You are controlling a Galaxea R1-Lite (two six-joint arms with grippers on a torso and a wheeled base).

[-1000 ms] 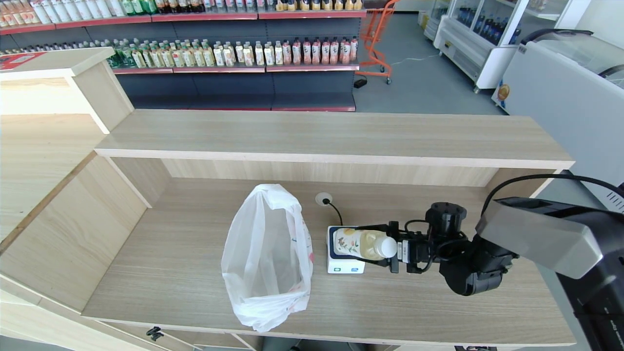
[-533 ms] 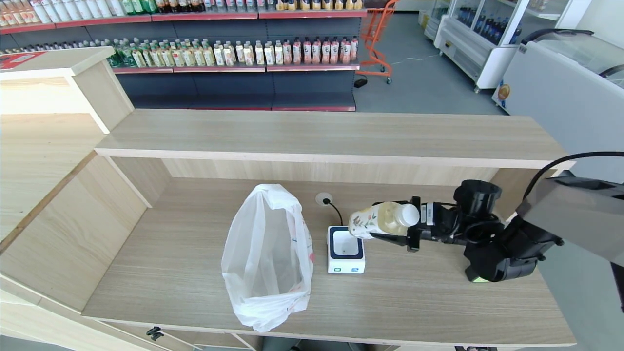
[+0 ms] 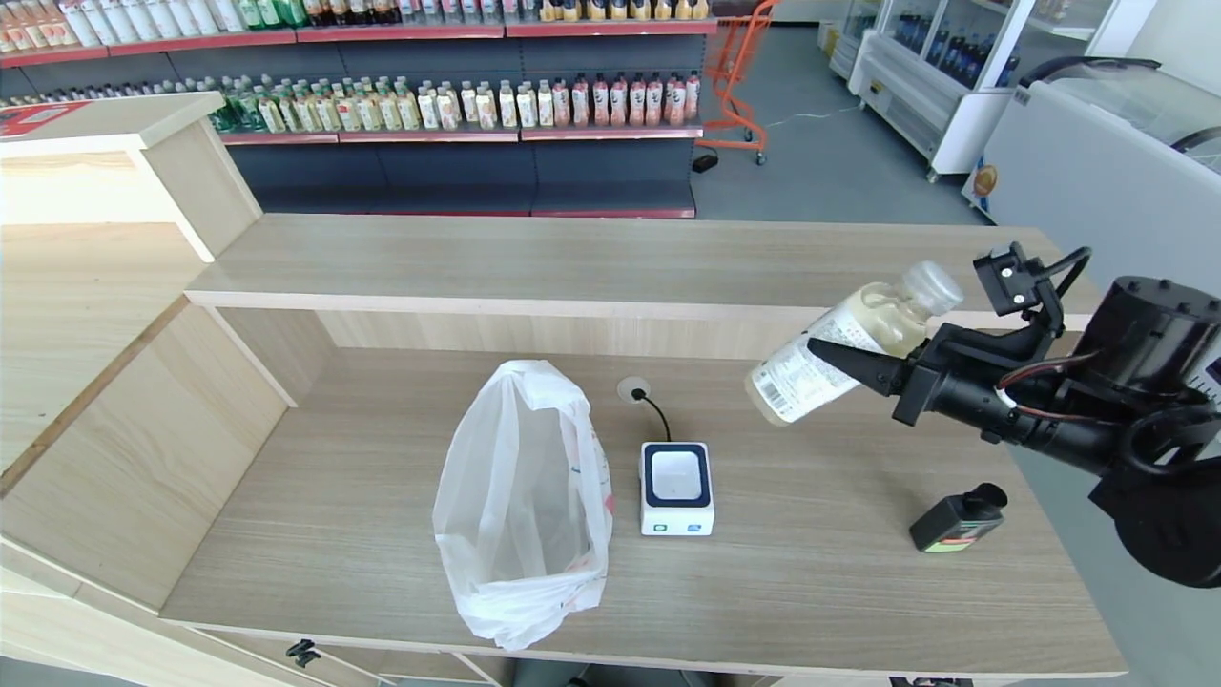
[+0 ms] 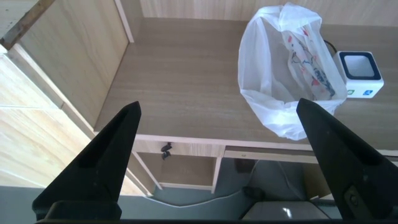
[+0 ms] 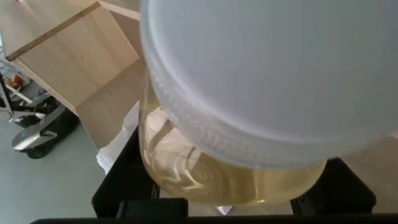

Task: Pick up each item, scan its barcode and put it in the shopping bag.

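While right gripper (image 3: 843, 360) clamps bottle (image 3: 870, 324) — scanner (image 3: 676, 487) sits apart.

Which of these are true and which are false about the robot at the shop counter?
1. The right gripper holds the bottle up in the air, off the counter. True.
2. The bottle is lying on the scanner. False: the scanner's top is bare, and the bottle is held off to one side.
3. The shopping bag sits on the counter next to the scanner. True.
4. The left gripper is squeezing the bag. False: it is open, holds nothing and is apart from the bag.
5. The small dark bottle is inside the bag. False: it lies on the counter, on the scanner's other side.
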